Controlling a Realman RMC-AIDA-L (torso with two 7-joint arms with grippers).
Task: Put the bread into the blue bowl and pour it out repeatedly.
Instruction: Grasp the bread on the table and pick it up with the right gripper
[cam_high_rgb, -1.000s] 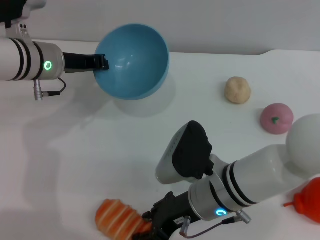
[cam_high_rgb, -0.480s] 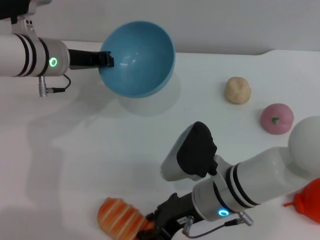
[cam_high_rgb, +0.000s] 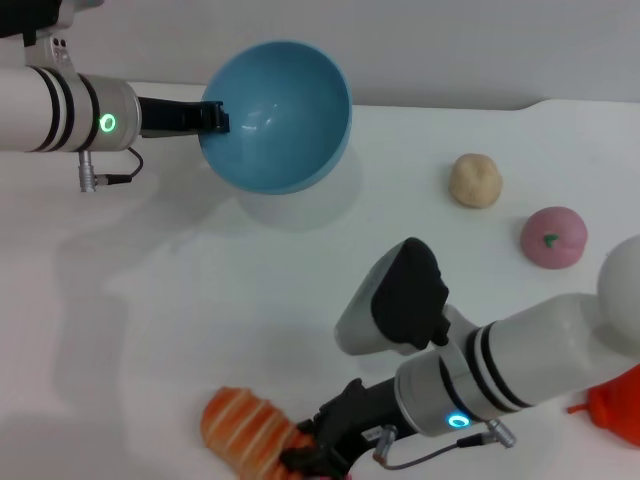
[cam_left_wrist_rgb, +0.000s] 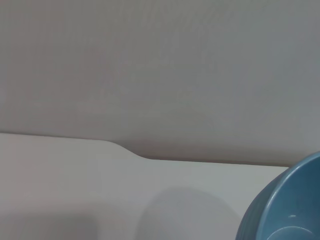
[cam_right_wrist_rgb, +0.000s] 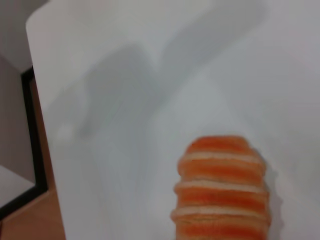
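- Bread (cam_high_rgb: 245, 435): long toy loaf, ridged orange-and-cream striped side up, lying on the white table (cam_high_rgb: 200, 310) at about 7 o'clock, nearest the robot. It is out of the bowl, so by my reading this is the pick-up part of the cycle. The right wrist view shows the loaf (cam_right_wrist_rgb: 222, 192) end-on and close.
- Right gripper (cam_high_rgb: 315, 455): black claw on the white arm, at 6 o'clock, right up against the near end of the bread. Whether it is apart or clamped on the loaf I cannot tell, though the fingertips are in view at the loaf's end. The arm lies low and slanted, likely so the loaf can be taken by one end.
- Red-orange toy (cam_high_rgb: 615, 405): partly seen at 4 o'clock, behind the right arm; kind unclear.
- Pink peach-like ball (cam_high_rgb: 553, 237): at 3 o'clock, apart from the work, no part of the task.
- Small round tan ball (cam_high_rgb: 474, 180): at 2 o'clock, just beyond the pink one, likewise idle.
- Blue bowl (cam_high_rgb: 280, 115): round, deep, smooth light-blue bowl, at 11 to 12 o'clock, raised off the table and tipped so its empty hollow faces the camera. The left wrist view catches only its rim (cam_left_wrist_rgb: 280, 210).
- Left gripper (cam_high_rgb: 205, 118): black fingers clamped on the bowl's rim, reaching in from 10 o'clock. Held aloft thus, the bowl appears to wait for the loaf.
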